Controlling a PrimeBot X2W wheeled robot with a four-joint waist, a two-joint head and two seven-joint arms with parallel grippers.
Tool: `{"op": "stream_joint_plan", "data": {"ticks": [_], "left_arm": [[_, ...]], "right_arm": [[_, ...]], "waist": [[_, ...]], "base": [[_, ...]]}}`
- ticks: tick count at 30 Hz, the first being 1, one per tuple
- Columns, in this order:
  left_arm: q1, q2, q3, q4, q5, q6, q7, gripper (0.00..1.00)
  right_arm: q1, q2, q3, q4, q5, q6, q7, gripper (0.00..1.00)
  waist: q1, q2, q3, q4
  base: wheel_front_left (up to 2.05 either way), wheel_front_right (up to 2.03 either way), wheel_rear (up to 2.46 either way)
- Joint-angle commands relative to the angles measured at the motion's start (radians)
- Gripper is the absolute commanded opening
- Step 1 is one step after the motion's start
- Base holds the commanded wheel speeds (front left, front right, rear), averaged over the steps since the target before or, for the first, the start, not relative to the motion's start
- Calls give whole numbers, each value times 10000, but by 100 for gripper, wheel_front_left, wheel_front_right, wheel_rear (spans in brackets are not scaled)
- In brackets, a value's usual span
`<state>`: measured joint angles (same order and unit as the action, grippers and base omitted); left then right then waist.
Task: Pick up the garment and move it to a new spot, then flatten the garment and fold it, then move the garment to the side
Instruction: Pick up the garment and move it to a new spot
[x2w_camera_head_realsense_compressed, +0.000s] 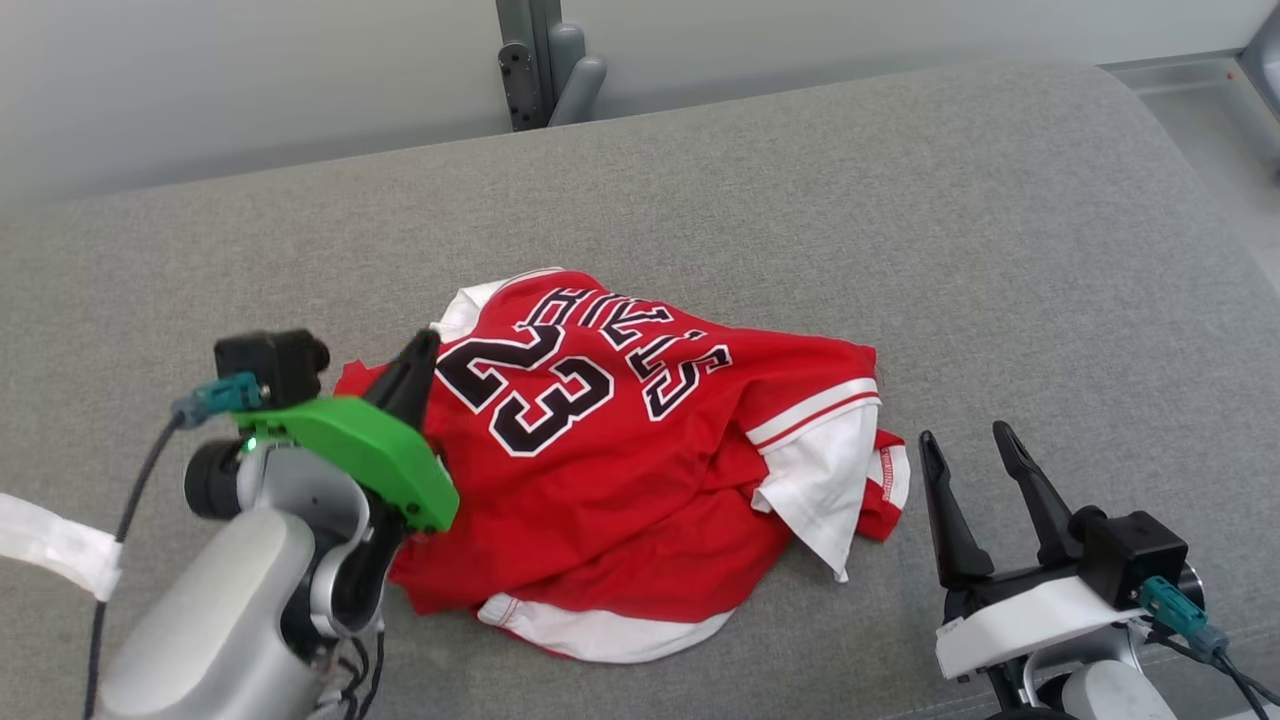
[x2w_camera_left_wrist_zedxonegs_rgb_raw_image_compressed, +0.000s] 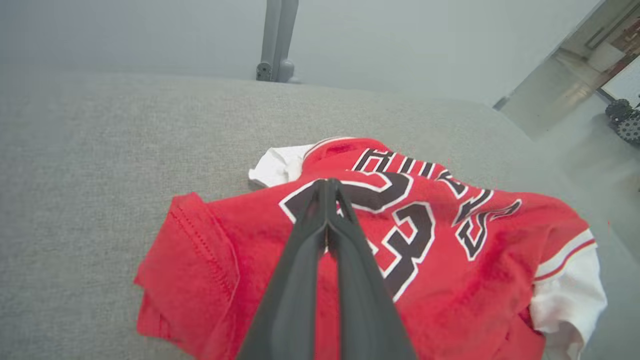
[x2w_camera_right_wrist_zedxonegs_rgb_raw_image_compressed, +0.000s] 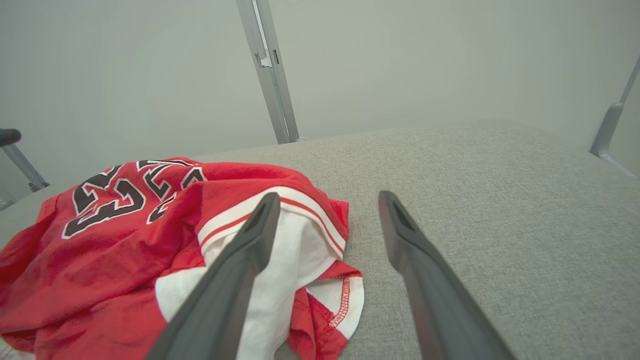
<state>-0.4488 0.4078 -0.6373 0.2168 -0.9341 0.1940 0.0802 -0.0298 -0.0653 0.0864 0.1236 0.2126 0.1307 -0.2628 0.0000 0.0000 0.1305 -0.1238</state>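
You've got one jersey (x2w_camera_head_realsense_compressed: 620, 470), one grey cushion (x2w_camera_head_realsense_compressed: 900, 200), and two grippers: left gripper (x2w_camera_head_realsense_compressed: 425, 345), right gripper (x2w_camera_head_realsense_compressed: 965, 437).

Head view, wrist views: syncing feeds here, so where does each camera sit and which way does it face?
Head view: on the head, looking down at the red jersey on the grey cushion; left gripper and right gripper show.
Left wrist view: left wrist, along shut fingers over the jersey's 23.
Right wrist view: right wrist, along open fingers toward the white sleeve.
Both wrist views share the 23.

The red garment (x2w_camera_head_realsense_compressed: 620, 470) bears a black "23" beside creased black lettering that seemingly reads "BULLS".
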Motion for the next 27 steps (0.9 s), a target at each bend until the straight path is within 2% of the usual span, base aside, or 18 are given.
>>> {"op": "stream_joint_plan", "data": {"ticks": [1,3,4,10,13,17,18,19,27], "left_arm": [[-363,128,198,-646,89,87,-92,0],[-685,198,433,-1500,21,186,-18,0],[-685,198,433,-1500,21,186,-18,0],[-862,1139,495,-2385,420,870,901,0],[-318,1205,589,-2374,232,1077,740,0],[284,972,462,-2013,124,1156,477,0],[406,954,384,-1781,222,1180,431,40],[503,981,265,-1540,352,1178,433,99],[1058,559,-365,435,555,965,108,100]], "right_arm": [[77,18,16,26,53,1,-31,100],[70,23,19,41,55,1,-31,100],[70,23,19,41,55,1,-31,100],[-51,55,193,67,120,1,-31,100],[91,93,211,50,150,1,-31,100],[148,93,159,18,102,1,-31,100],[124,90,153,9,92,1,-31,100],[69,70,153,10,91,1,-31,100],[-161,-4,149,-44,38,1,-31,100]], "waist": [[0,0,-43,25],[0,0,-91,48],[0,0,-91,48],[0,0,-128,-61],[0,0,-120,-136],[0,0,4,-114],[0,0,34,-109],[0,0,84,-112],[0,0,301,-159]], "base": [[0,0,0],[0,0,0],[0,0,0],[0,0,0],[0,0,0],[0,0,0],[0,0,0],[0,0,0],[0,0,0]]}}
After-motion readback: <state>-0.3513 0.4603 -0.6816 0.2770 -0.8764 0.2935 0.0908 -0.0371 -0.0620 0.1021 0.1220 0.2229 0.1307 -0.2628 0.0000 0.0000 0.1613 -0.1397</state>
